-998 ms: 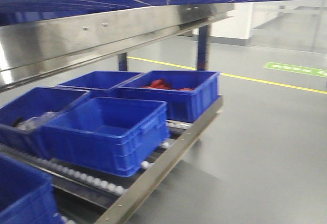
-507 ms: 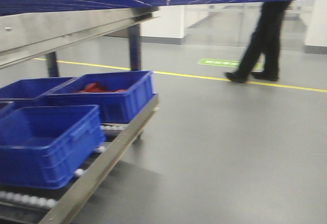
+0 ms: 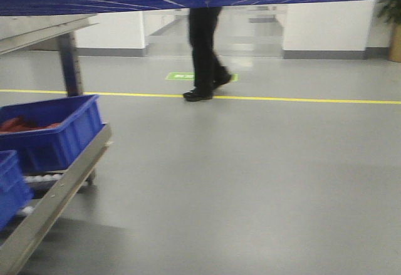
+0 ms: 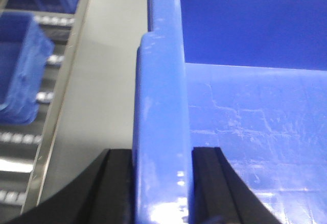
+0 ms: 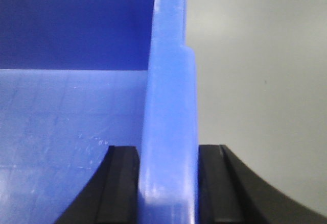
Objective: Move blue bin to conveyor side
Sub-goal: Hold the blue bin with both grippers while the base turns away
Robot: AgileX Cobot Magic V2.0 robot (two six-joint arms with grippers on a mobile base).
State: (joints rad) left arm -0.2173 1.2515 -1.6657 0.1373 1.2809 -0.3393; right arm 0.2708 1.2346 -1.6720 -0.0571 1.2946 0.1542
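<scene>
The blue bin hangs between the two arms. The left claw is clamped across its thick rim, one black side outside the wall and one inside, and the right claw pinches the opposite rim the same way. In the front view the bin's blue wall fills the strip along 12 o'clock, so it rides high ahead of the camera. I'd say the pick-up is done and the carry is under way. The conveyor is not in sight in any view, so the approach, the set-down at the belt's side and the release all look left to do.

Against half a second ago, the front view has swung round. The roller rack has slid off to 8 o'clock, and only the crate with red packets and a corner of another crate remain. The walking person, who was at 2 o'clock, now crosses the yellow floor line near 12 o'clock, and grey floor takes up the rest
</scene>
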